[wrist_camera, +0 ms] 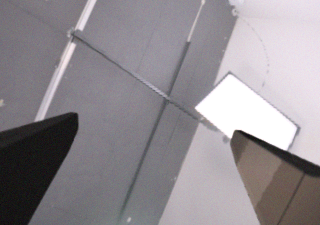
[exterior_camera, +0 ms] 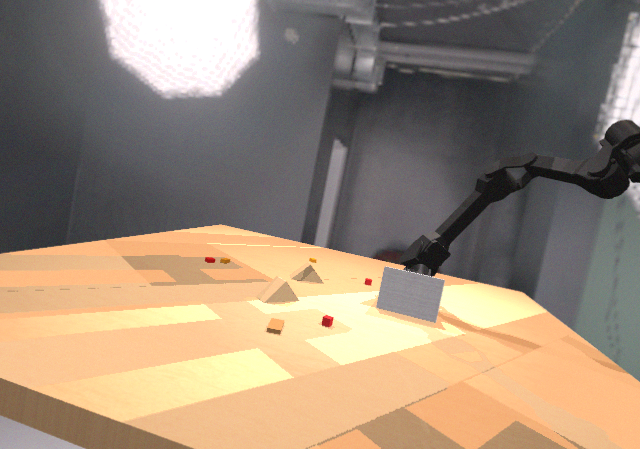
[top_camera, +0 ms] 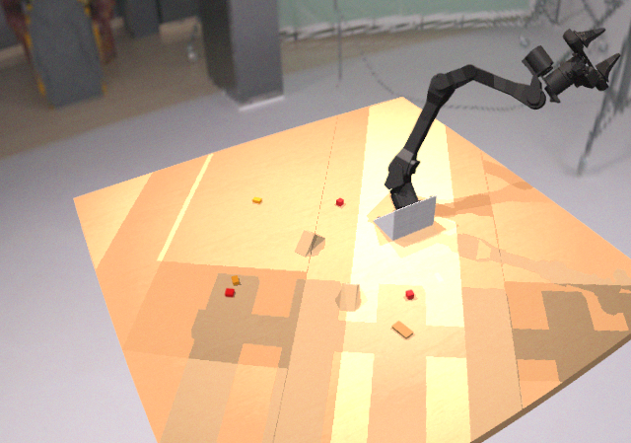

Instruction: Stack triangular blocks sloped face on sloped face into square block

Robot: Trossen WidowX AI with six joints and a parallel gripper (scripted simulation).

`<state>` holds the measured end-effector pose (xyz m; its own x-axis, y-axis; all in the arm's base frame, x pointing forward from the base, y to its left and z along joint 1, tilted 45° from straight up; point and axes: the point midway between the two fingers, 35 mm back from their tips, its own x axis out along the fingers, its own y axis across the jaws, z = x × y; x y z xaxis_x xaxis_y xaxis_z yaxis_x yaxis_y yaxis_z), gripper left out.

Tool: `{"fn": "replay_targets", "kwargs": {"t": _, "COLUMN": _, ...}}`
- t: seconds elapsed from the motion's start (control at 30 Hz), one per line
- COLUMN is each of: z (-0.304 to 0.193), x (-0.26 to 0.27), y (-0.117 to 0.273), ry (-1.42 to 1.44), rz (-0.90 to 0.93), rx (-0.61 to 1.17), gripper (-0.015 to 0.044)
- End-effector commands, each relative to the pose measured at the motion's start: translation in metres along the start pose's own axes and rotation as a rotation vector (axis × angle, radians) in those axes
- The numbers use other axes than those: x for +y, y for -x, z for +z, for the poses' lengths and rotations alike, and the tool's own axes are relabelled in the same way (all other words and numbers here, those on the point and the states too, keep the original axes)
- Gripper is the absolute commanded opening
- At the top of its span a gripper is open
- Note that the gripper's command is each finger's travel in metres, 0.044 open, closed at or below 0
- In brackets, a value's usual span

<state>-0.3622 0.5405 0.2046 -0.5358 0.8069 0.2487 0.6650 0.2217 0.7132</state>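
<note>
Two wood-coloured triangular blocks rest apart on the table. One block [top_camera: 348,297] [exterior_camera: 278,291] is nearer the front in the top view, ridge up. The other block [top_camera: 307,243] [exterior_camera: 307,273] lies farther back and a little left, also ridge up, turned at a different angle. My gripper [top_camera: 610,44] [wrist_camera: 156,129] is open and empty, raised high beyond the table's right side in the top view, far from both blocks. In the exterior view the fingers are out of frame. The wrist view shows neither block.
Red cubes [top_camera: 409,294] [top_camera: 339,202] [top_camera: 230,292], an orange flat block [top_camera: 401,330] [exterior_camera: 275,326], a small orange block [top_camera: 235,280] and a yellow block [top_camera: 257,200] lie around the triangular blocks. A grey upright panel [top_camera: 415,220] [exterior_camera: 410,294] stands by the arm's base.
</note>
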Motion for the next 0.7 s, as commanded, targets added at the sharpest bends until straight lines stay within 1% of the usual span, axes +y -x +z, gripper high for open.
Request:
{"fn": "replay_targets", "kwargs": {"t": 0.0, "z": 0.059, "x": 0.038, "y": 0.008, "ry": 0.135, "rz": -0.005, "rx": -0.162, "gripper": 0.044}}
{"fn": "replay_targets", "kwargs": {"t": 0.17, "z": 0.132, "x": 0.083, "y": 0.031, "ry": 0.292, "rz": -0.041, "rx": -0.379, "gripper": 0.044}}
{"fn": "replay_targets", "kwargs": {"t": 0.3, "z": 0.188, "x": 0.12, "y": 0.061, "ry": 0.406, "rz": -0.088, "rx": -0.559, "gripper": 0.044}}
{"fn": "replay_targets", "kwargs": {"t": 0.53, "z": 0.271, "x": 0.182, "y": 0.137, "ry": 0.56, "rz": -0.208, "rx": -0.866, "gripper": 0.044}}
{"fn": "replay_targets", "kwargs": {"t": 0.67, "z": 0.298, "x": 0.209, "y": 0.176, "ry": 0.593, "rz": -0.254, "rx": -0.99, "gripper": 0.044}}
